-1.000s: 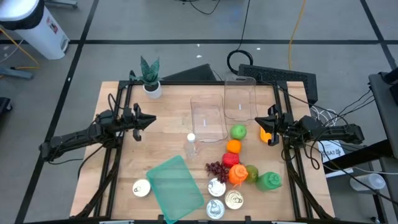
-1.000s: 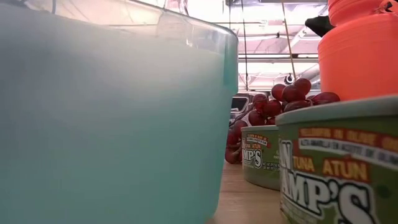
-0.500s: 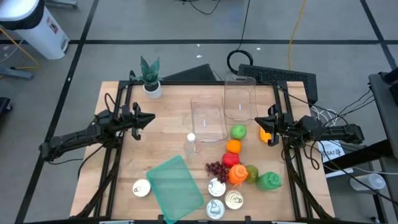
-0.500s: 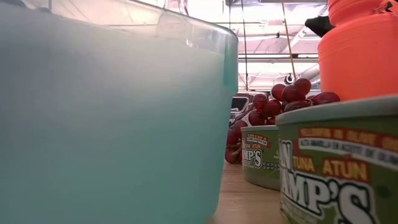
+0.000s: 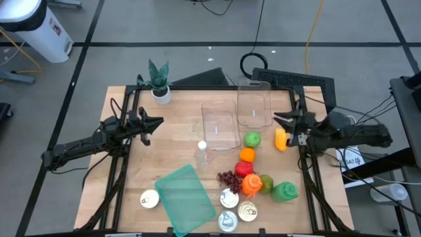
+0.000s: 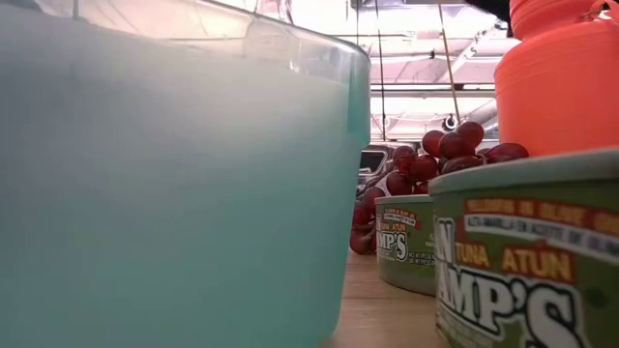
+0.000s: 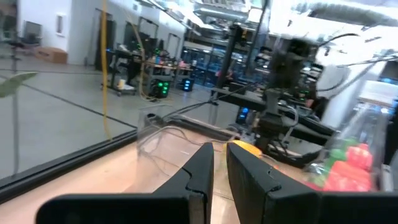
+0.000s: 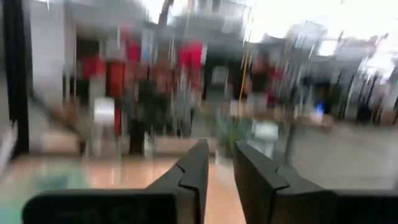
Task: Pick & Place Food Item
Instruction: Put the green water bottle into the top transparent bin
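Seen from above, the table [image 5: 131, 171] holds four tuna cans [image 5: 247, 210] at lower centre, two clear containers [image 5: 220, 126] at upper centre, one teal container [image 5: 186, 194], one small bottle [image 5: 202, 153], one potted plant [image 5: 158, 82] and one grape bunch [image 5: 227, 178]. A cluster of fruit includes one green apple [image 5: 252, 139] and one orange [image 5: 247, 155].

The yellow-orange food item [image 5: 281, 139] lies on the wood at centre right, beside the apple. Its long axis runs roughly top to bottom of the frame, though which end leads is too small to judge.

The right gripper [image 5: 279, 119] sits well above it, apparently clear of it; whether its fingers are parted I cannot tell. The left gripper [image 5: 155, 122], at centre left, is closed on nothing.
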